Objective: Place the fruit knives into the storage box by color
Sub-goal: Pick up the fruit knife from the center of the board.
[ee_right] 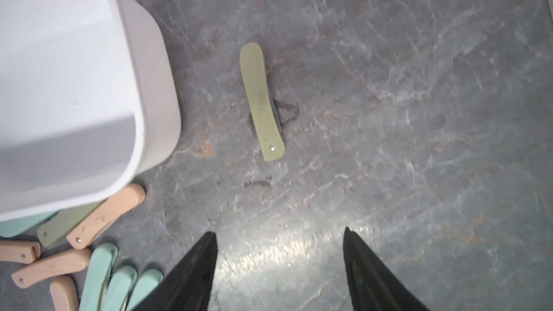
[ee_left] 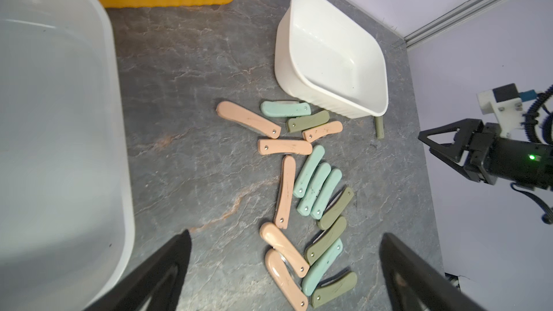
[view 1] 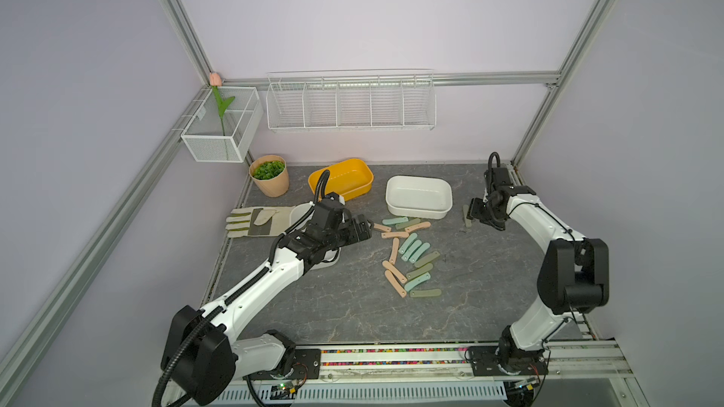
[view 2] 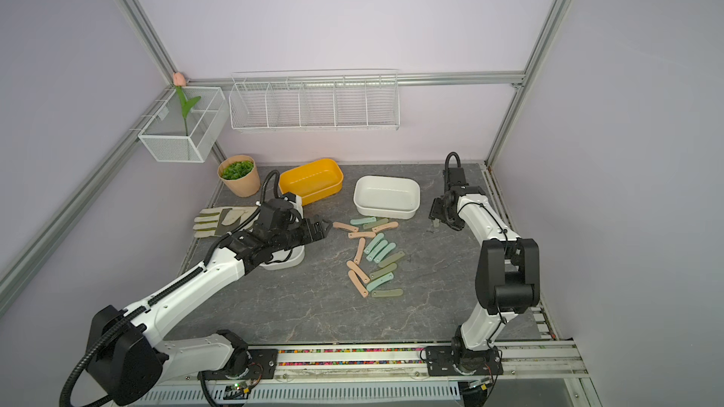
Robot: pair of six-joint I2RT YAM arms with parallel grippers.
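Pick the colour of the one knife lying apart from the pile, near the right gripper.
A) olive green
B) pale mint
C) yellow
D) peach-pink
A: the knife lying alone on the table in front of the right gripper is olive green.

Pink, mint and olive fruit knives point(view 2: 379, 249) lie clustered on the table point(view 2: 313, 307) beside the white box point(view 2: 386, 211).

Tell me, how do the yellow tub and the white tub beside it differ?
The yellow tub is bright yellow; the white tub is plain white. The yellow tub sits askew, near the potted plant; the white tub sits squarer, with fruit knives close by its front wall. Both are open, empty, round-cornered rectangles.
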